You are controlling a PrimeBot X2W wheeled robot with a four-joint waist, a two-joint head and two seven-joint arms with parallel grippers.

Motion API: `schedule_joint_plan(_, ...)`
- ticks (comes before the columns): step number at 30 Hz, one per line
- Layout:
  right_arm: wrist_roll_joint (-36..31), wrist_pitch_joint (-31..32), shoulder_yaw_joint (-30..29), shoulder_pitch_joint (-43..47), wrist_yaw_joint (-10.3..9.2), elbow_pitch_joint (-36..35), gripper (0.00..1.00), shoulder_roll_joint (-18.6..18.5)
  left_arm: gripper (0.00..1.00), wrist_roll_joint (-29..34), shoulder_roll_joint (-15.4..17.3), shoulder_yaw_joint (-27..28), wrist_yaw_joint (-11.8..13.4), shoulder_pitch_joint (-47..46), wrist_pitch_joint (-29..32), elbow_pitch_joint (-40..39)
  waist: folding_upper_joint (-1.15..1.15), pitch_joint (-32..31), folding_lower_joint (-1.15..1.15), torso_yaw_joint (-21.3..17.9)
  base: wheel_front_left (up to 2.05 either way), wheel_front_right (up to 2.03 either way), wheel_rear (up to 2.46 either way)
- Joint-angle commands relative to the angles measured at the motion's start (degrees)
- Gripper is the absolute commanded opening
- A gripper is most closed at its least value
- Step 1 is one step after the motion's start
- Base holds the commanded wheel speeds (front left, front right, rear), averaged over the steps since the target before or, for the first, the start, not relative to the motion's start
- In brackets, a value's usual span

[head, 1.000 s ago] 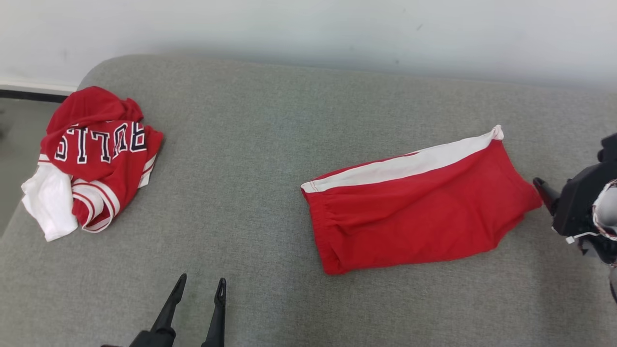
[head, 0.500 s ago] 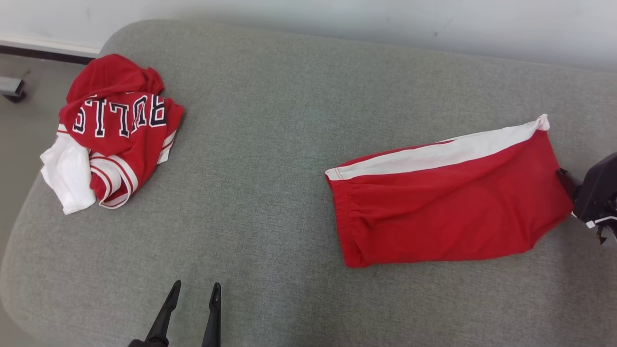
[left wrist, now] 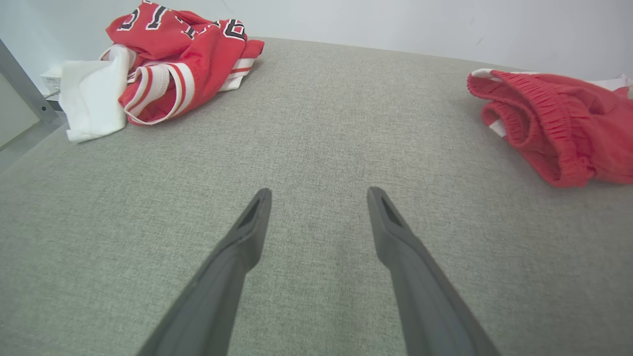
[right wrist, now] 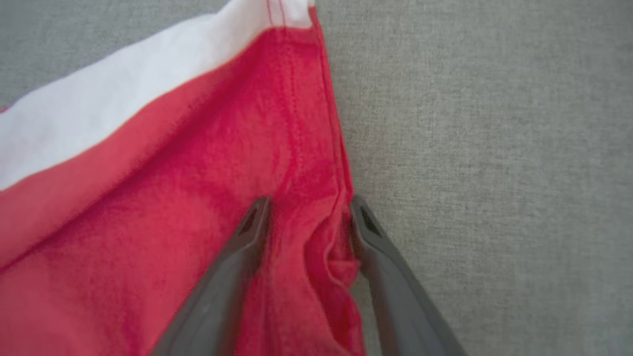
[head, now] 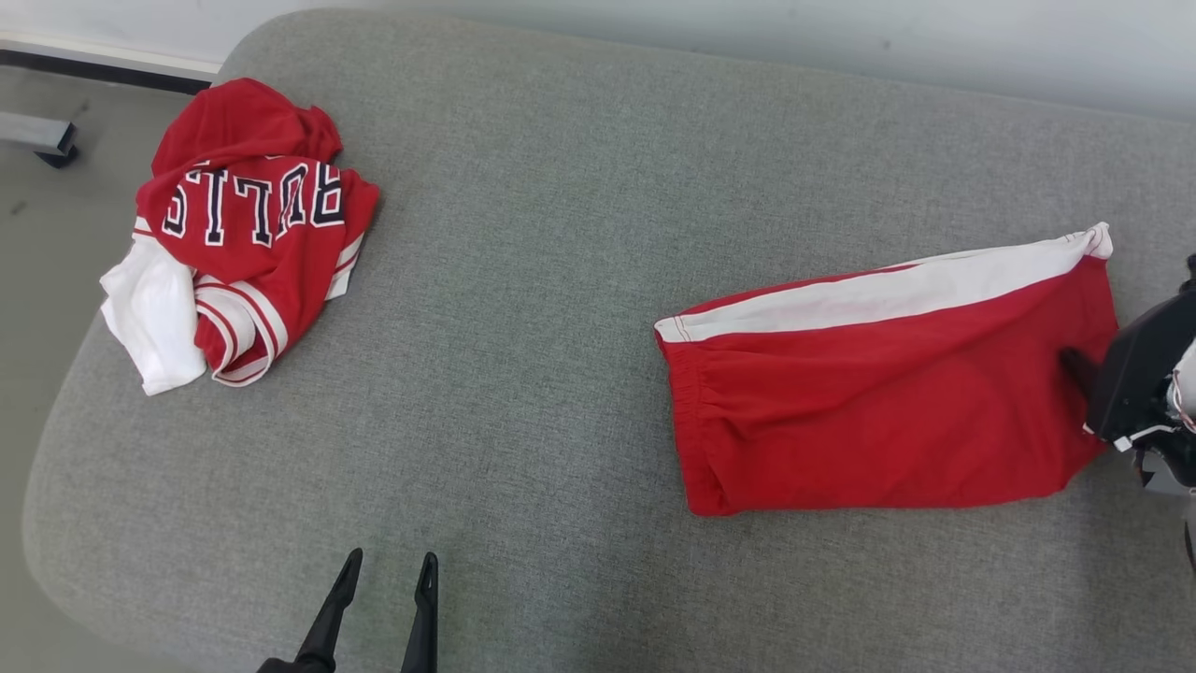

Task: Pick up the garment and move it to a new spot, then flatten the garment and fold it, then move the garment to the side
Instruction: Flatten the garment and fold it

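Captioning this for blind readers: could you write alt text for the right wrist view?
The right pincer has its two dark fingers apart, astride the hem of the red shorts, with a small fold of fabric bunched between them. A white stripe runs along the shorts at upper left, and the grey cushion shows to the right.

A plain indoor room is suggested: a grey upholstered cushion is spread under the left gripper, with a white wall and bare floor seen beyond it.
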Motion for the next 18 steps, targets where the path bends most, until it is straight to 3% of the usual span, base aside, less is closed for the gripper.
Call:
schedule_joint_plan(1,-0.2,2.4,1.3,4.4,0.18,1.8,0.42,2.5,1.00,0.1,-0.2,0.3,-0.1,-0.3,-0.2,0.3,0.01,-0.1,0.00,0.0,0.00,0.00,0.00)
schedule_joint_plan(2,-0.5,2.6,1.2,4.9,0.18,1.4,0.25,2.6,1.00,0.1,-0.3,0.4,-0.2,-0.3,-0.2,0.4,0.01,-0.1,0.00,0.0,0.00,0.00,0.00)
schedule_joint_plan(3,-0.7,2.6,1.0,5.2,0.17,1.0,0.00,2.4,1.00,0.2,-0.4,0.5,-0.4,-0.3,-0.2,0.5,0.01,-0.1,0.00,-0.1,0.00,0.00,0.00)
schedule_joint_plan(18,-6.4,-6.6,-5.5,8.7,0.02,-7.7,0.00,-0.4,1.00,0.9,-1.3,1.5,-1.4,1.0,-0.2,1.5,0.01,-3.7,0.00,-3.5,0.00,0.00,0.00)
